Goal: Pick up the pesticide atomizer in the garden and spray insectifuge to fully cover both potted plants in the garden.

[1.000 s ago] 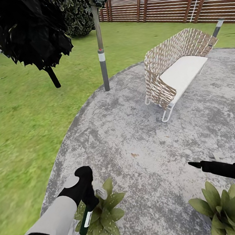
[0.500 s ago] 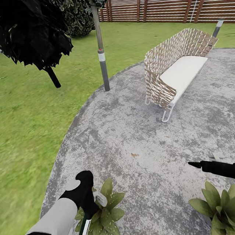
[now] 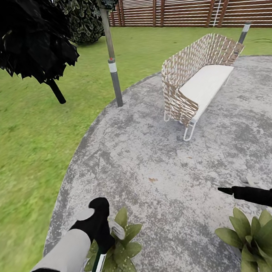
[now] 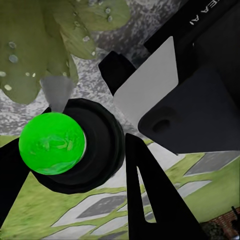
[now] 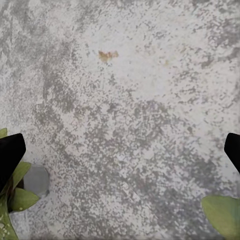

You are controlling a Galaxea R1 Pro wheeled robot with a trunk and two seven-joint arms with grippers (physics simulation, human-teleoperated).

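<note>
A woven wicker bench [image 3: 197, 78] with a pale cushion stands on a round grey paved patch [image 3: 164, 158], tilted away toward the far right. A slim grey pole [image 3: 112, 66] with a white band rises at the paving's edge, lawn [image 3: 21, 142] spreading beyond it. A dark tree [image 3: 24, 35] overhangs the grass, and a slatted wooden fence [image 3: 196, 5] closes the back. One brown leaf scrap [image 3: 152, 179] lies on the paving.

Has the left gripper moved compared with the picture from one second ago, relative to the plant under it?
Yes. The left gripper, holding the sprayer, has dropped slightly lower over the left plant.
</note>
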